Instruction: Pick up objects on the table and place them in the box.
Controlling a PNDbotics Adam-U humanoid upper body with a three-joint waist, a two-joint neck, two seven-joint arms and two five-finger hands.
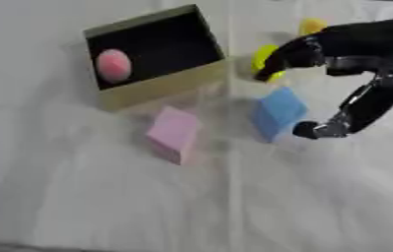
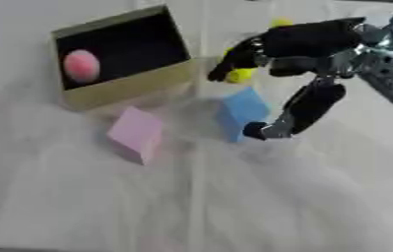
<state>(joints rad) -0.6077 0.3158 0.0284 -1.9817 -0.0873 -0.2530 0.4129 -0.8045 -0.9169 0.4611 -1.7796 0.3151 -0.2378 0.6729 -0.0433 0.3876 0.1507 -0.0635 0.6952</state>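
Pink block (image 1: 174,134): nearest, below box (image 1: 161,83).
Right hand (image 1: 354,54): fingers spread around blue block (image 1: 277,113), not pinching.
Tip: centre, then close.

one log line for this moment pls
right robot hand: open above blue block | pink ball: in black-lined cardboard box | pink block: on table

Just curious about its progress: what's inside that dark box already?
Inside the box lies one pink ball, against its left side. The rest of the dark interior shows nothing else, with the strip behind the near wall hidden.
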